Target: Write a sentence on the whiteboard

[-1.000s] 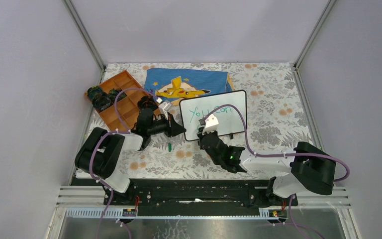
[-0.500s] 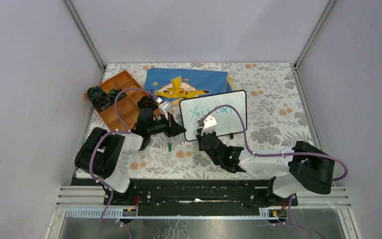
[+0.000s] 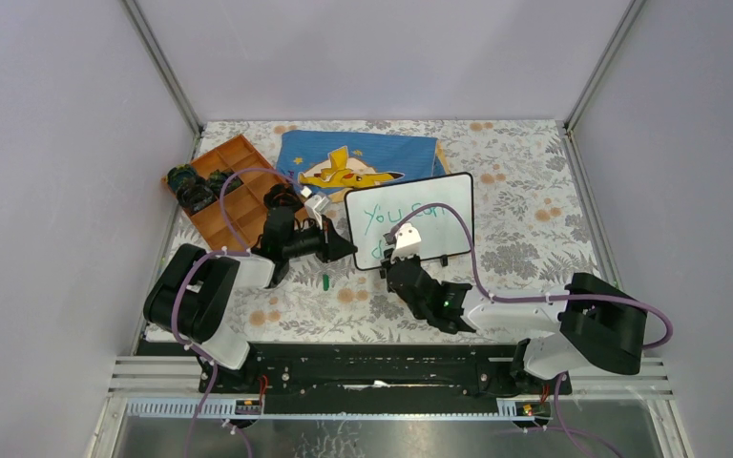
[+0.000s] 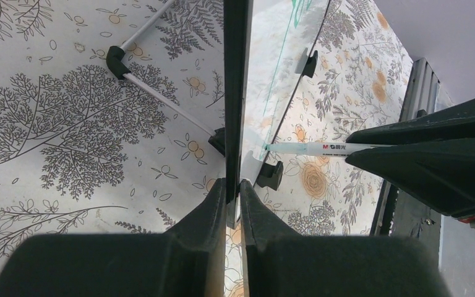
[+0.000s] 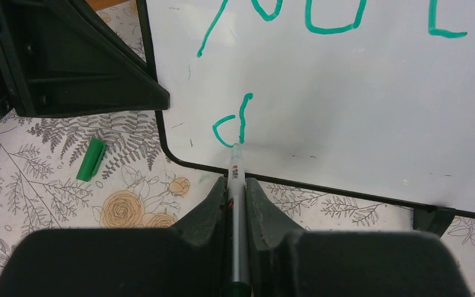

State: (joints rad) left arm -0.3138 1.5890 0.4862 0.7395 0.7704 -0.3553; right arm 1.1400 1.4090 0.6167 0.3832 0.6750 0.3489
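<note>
right wrist | whiteboard point(image 5: 377, 111) glossy, black-framed | sentence point(image 5: 242, 120) green, marker point(image 5: 237, 185) tip at 'd'

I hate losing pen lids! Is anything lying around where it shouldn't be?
Only one thing: the green marker cap lies loose on the flowery tablecloth, just off the whiteboard's lower left corner, apart from the marker whose tip touches the board. Nothing looks spilled or broken.

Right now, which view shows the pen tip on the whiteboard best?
Right wrist: the pen tip meets the whiteboard at a green letter. Left wrist shows the pen sideways, whiteboard edge-on. Top view hides it behind the right arm.
</note>
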